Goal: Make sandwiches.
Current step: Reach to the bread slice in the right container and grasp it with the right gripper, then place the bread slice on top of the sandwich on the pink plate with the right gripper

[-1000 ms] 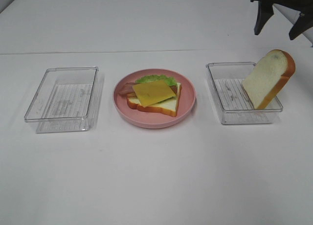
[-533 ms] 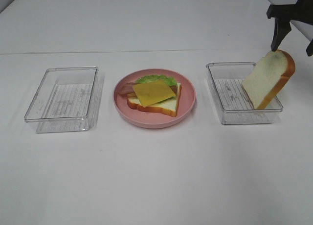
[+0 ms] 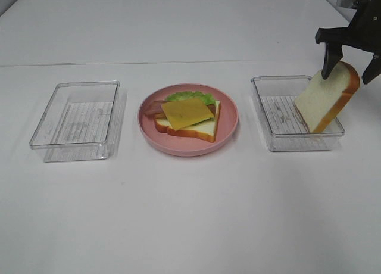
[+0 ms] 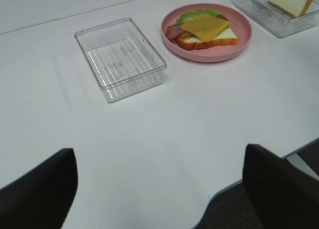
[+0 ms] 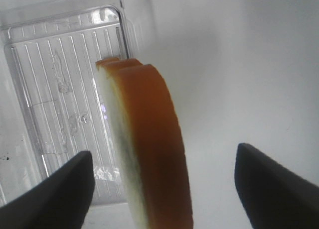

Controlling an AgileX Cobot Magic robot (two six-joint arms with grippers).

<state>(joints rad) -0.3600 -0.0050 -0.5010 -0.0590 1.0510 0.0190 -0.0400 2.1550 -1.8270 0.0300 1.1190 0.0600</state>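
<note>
Sandwiches stand unfinished: from the high view, we see the open-faced stack on the pink plate, and the top slice propped in the right tray, the right claw spread wide astride it. We judge closing comes next. Right wrist: fingers flank the crust, untouching. Left wrist: the left claw gapes empty over the worktop.

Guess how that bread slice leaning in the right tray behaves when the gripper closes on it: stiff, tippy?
The bread slice stands tilted on edge against the right tray rim without sagging, so probably fairly stiff. Leaning like that, a one-sided nudge likely tips it. The right gripper straddles its top, open.
</note>
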